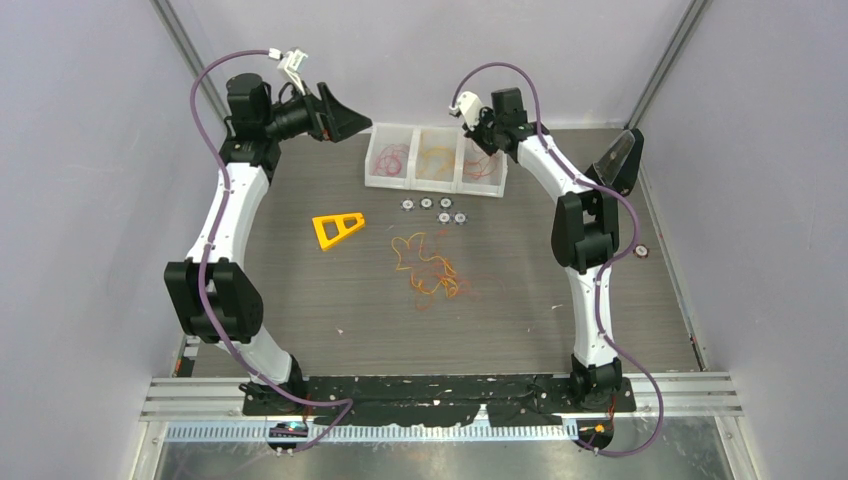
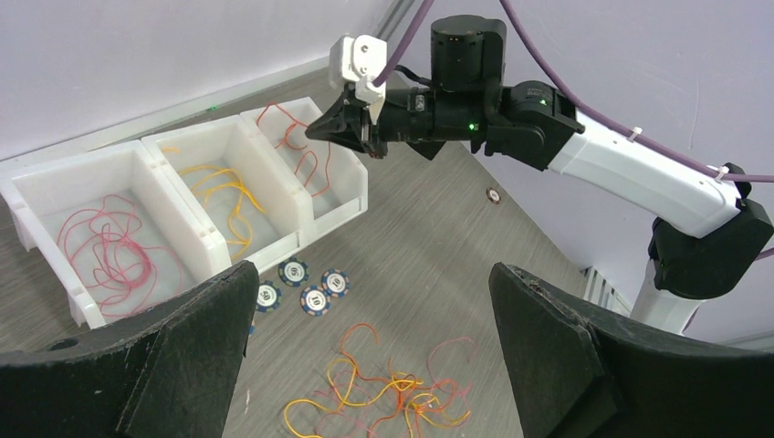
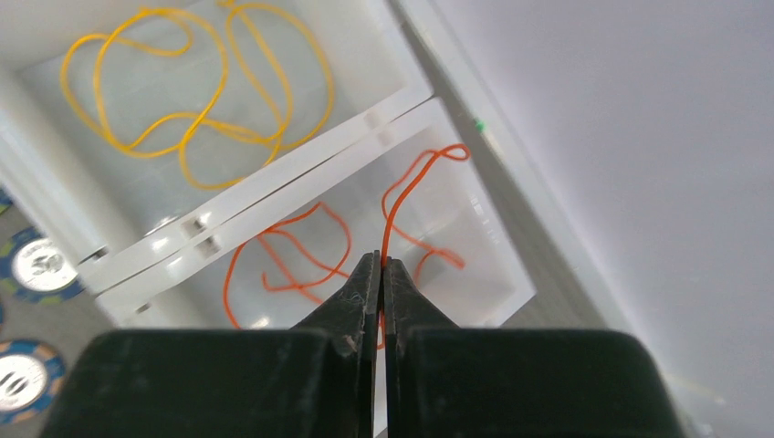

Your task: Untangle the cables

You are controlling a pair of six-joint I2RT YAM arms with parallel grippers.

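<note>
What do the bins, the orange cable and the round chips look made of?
The bins: white, slightly translucent, glossy moulded plastic; the walls let light through and reflect it. The orange cable: a thin, smooth strand holding soft loops, probably plastic-coated wire; its core is unseen. The chips: blue-and-white printed discs, likely plastic or composite; I cannot tell which.

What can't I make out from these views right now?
- Right wrist: the orange cable disappears between the shut fingers of the right gripper, so its held end is hidden.
- Left wrist: the bottom edge cuts off the near side of the tangle.
- Top external: the tangle's strands are too thin to trace which crosses over which.
</note>
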